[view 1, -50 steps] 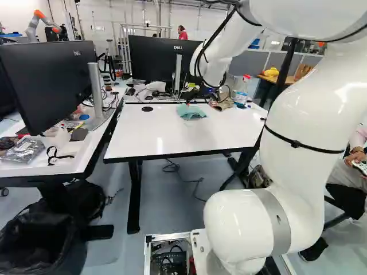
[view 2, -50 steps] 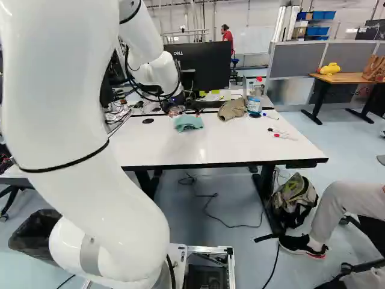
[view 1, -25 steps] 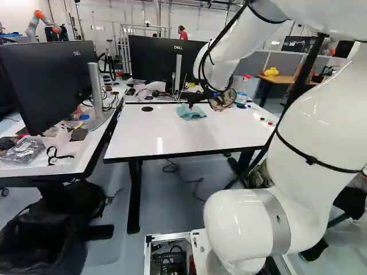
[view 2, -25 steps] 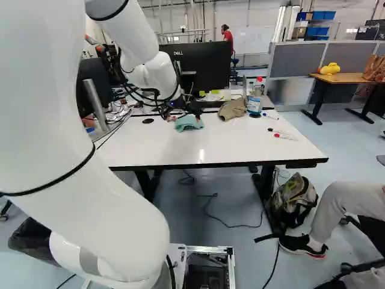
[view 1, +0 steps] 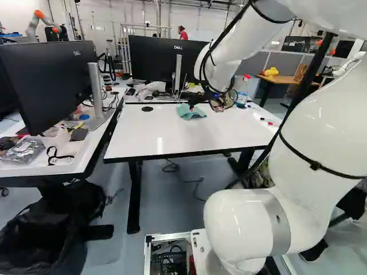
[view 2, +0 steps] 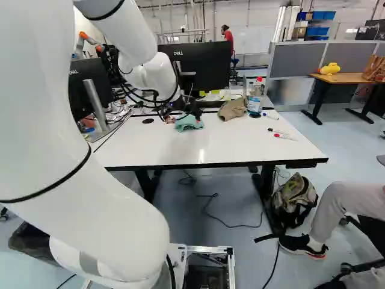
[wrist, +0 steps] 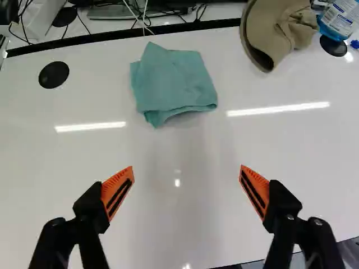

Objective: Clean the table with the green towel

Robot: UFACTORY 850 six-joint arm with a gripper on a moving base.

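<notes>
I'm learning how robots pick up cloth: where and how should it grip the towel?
From above, I'd lower the open tool and pinch the towel near its middle: it lies folded and low on the table, offering layers to gather but no stiff side.

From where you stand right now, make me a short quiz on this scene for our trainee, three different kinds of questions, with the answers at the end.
1. True or false: the gripper stands open, with the green towel ahead of its fingers rather than between them.

2. Which of these is beside the beige cloth item on the table?
a) a coffee mug
b) a clear bottle with blue liquid
c) a pair of scissors

3. Fill in the blank: in the wrist view, the round disc in the tabletop near the towel is ____ in colour.

Key: 1 true; 2 b; 3 black
</notes>
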